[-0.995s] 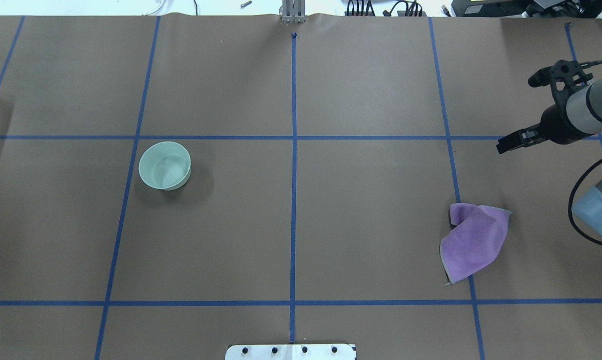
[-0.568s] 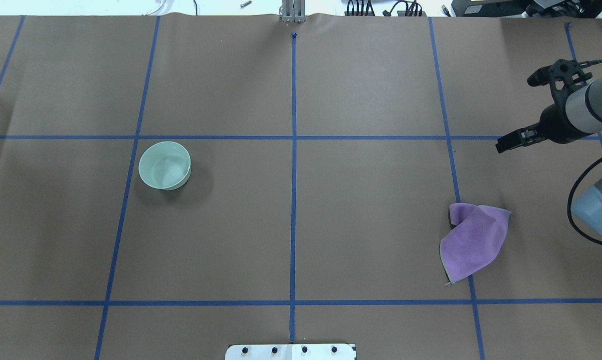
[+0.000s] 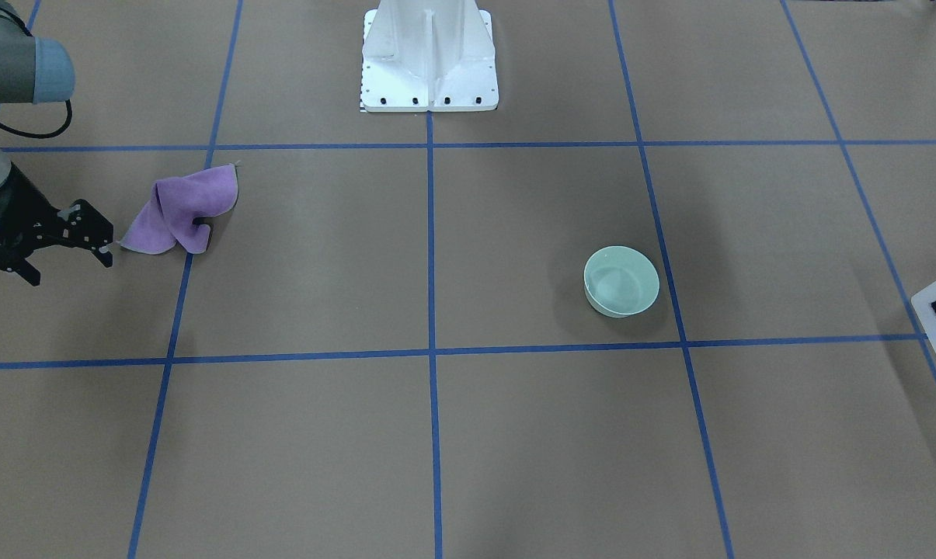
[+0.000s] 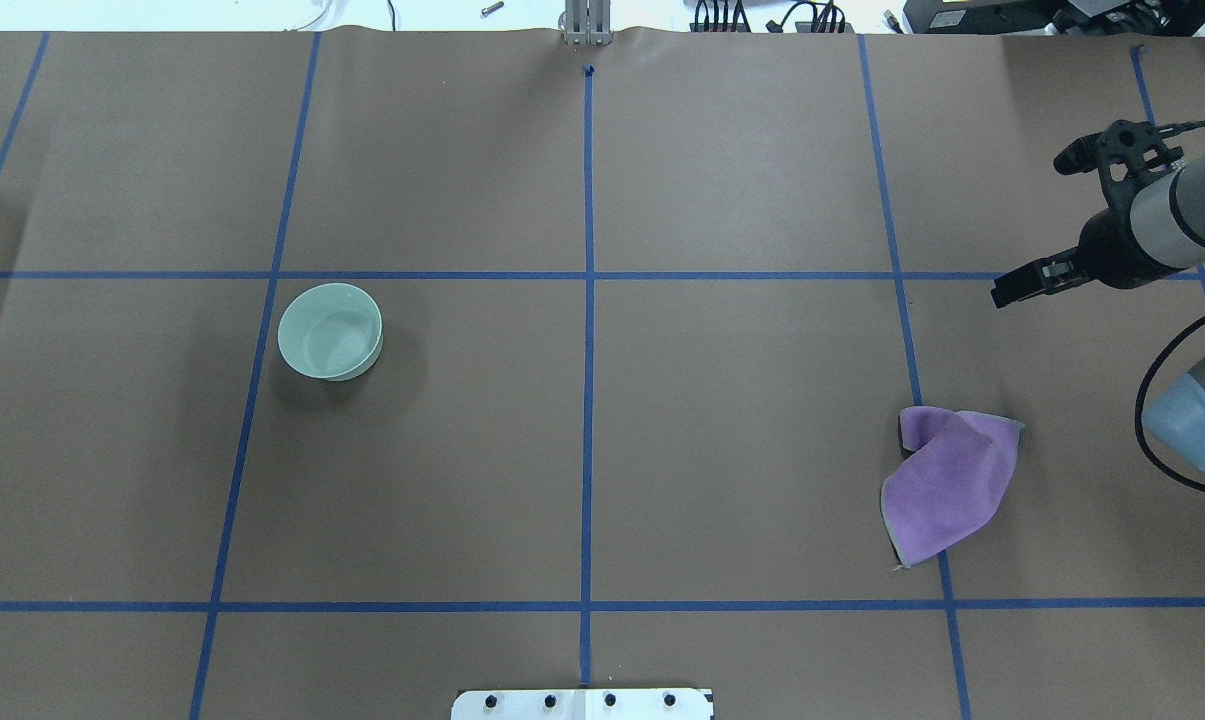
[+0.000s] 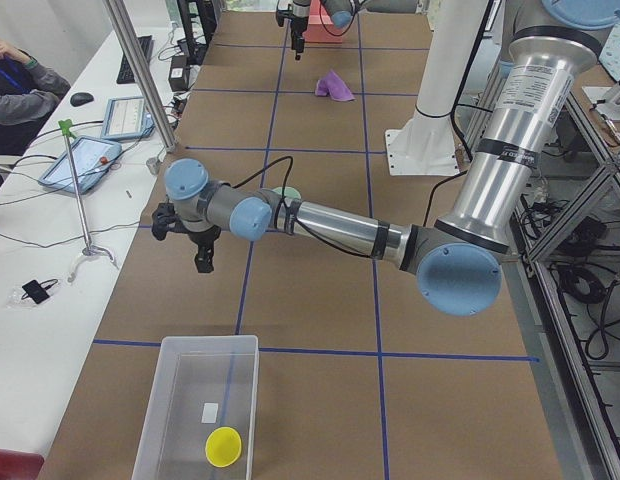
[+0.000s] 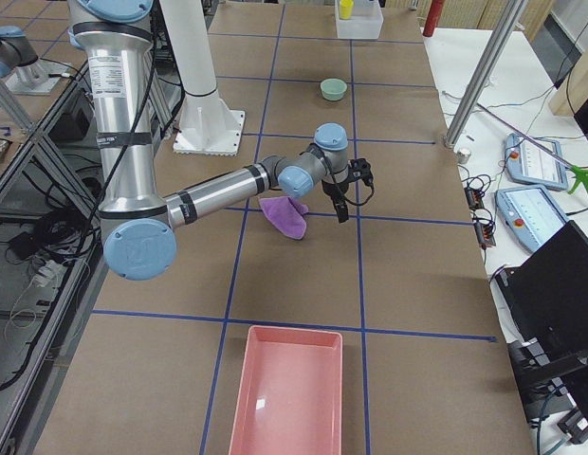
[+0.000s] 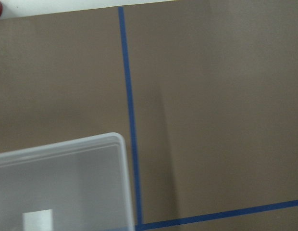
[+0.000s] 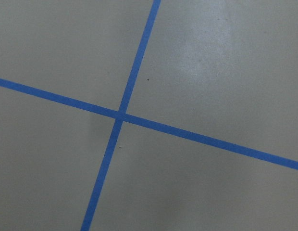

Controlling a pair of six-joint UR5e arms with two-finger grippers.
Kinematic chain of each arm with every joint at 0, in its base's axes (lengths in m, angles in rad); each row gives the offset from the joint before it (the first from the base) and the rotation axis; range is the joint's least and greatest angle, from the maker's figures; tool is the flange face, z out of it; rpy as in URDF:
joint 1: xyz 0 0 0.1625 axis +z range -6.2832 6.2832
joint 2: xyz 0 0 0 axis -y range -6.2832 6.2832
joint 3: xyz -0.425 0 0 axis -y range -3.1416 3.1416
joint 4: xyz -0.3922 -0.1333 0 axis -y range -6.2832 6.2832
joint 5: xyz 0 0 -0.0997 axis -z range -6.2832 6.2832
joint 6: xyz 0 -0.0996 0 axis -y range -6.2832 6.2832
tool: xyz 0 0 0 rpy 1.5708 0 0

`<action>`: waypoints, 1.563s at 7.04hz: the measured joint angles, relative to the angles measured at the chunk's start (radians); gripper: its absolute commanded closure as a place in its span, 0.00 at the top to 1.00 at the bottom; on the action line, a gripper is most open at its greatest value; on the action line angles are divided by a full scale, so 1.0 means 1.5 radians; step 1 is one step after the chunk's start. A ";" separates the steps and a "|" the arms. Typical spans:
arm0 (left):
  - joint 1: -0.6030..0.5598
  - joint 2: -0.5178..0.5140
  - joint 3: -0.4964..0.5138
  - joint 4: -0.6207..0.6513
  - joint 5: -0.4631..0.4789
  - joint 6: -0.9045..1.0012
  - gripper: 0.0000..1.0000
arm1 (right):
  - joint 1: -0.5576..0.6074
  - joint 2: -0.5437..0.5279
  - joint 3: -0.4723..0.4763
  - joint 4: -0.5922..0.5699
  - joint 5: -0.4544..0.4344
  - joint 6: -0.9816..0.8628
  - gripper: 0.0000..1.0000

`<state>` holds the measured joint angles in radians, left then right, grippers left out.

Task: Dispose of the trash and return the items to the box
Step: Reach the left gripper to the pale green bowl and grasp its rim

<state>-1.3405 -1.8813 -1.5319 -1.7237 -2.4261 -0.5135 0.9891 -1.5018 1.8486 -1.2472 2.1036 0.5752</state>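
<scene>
Box (image 5: pixel 210 341) holds a yellow disc (image 5: pixel 223 446). The right hand (image 3: pixel 71 268) hangs spread near the purple cloth (image 4: pixel 947 485). Whether the left hand (image 5: pixel 190 245) is spread cannot be told.

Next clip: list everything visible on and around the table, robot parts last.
box: one, whitish translucent, table end at the robot's left
disc: one, yellow, inside the box
bowl: one, pale green, upright, left half of the table
cloth: one, purple, crumpled, right half of the table
tray: one, pink, table end at the robot's right
pedestal: one, white, robot's edge of the table
left gripper: one, black, short of the box; open or shut unclear
right gripper: one, black, open, near the cloth, apart from it
</scene>
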 measured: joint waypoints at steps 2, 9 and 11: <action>0.125 0.005 -0.070 -0.015 0.059 -0.159 0.98 | -0.001 0.000 0.000 0.000 0.000 0.000 1.00; 0.333 -0.026 -0.006 -0.176 0.175 -0.310 0.00 | -0.001 0.001 -0.004 0.000 0.001 0.000 1.00; 0.338 -0.029 0.009 -0.213 0.174 -0.312 0.00 | -0.002 0.000 -0.004 0.000 0.001 0.000 1.00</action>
<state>-0.8329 -1.9254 -1.5191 -2.0433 -2.1656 -0.9810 0.9864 -1.5013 1.8423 -1.2471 2.1046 0.5753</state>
